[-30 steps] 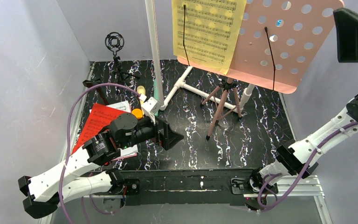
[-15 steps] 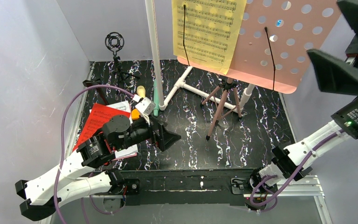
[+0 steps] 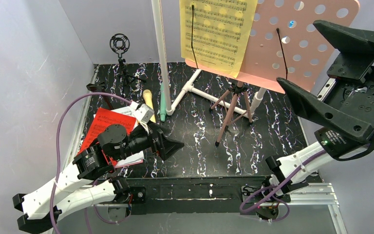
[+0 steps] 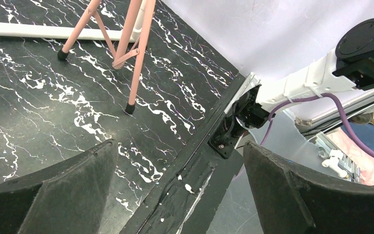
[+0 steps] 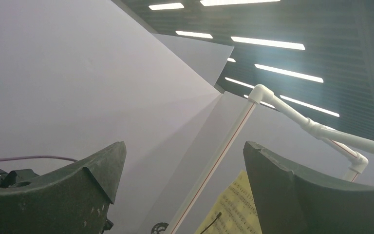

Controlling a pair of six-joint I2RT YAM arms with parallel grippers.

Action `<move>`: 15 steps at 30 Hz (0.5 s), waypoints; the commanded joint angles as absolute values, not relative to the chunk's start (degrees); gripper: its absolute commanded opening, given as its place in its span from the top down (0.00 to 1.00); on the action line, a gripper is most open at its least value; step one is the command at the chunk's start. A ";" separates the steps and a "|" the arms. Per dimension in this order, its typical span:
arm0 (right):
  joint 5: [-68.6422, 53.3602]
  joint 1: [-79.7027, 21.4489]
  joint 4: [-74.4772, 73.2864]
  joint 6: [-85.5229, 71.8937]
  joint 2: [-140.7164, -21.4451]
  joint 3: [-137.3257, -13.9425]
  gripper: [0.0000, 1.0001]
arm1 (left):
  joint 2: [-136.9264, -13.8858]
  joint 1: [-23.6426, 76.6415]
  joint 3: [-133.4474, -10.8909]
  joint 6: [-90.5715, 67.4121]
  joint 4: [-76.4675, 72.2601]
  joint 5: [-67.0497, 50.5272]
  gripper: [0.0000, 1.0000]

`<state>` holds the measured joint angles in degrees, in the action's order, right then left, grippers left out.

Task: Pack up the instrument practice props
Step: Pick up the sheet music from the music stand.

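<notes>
Marbled table (image 3: 268, 127); all fingers (image 4: 53, 195) wide, empty.

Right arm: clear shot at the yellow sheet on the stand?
Not quite. The right gripper is open, high beside the stand, but its camera sees the yellow sheet only at the bottom edge, partly behind a jaw. A black wire holds the sheet down, too.

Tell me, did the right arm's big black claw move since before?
Yes. The right gripper, jaws open, swung left and now overlaps the right side of the pink hole-punched music stand.
</notes>
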<state>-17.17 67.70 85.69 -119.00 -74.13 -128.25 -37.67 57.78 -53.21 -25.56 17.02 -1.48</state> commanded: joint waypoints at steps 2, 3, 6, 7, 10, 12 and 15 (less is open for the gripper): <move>-12.47 71.60 102.90 -148.92 -71.23 -130.87 0.00 | -36.64 57.93 -52.48 -25.35 17.49 -0.79 0.00; -11.94 72.42 102.88 -149.04 -70.36 -130.08 0.00 | -36.39 57.98 -52.41 -25.39 17.53 -0.79 0.00; -11.00 74.23 102.89 -149.19 -68.83 -126.18 0.00 | -35.60 57.99 -52.46 -25.36 17.90 -0.79 0.00; -11.41 74.49 102.88 -149.13 -68.94 -125.68 0.00 | -35.40 57.94 -52.49 -25.32 18.07 -0.79 0.00; -13.83 74.53 102.87 -148.60 -69.48 -123.62 0.00 | -35.35 57.99 -52.82 -25.14 18.54 -0.79 0.00; -15.66 74.58 102.90 -148.28 -69.87 -122.15 0.00 | -35.77 57.97 -52.80 -25.14 18.50 -0.79 0.00; -17.91 74.19 102.91 -146.55 -70.50 -119.42 0.00 | -36.95 57.93 -53.05 -25.22 18.24 -0.79 0.00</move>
<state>-15.27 73.97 85.91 -119.02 -67.77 -122.72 -35.92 57.78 -52.86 -25.58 18.24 -1.43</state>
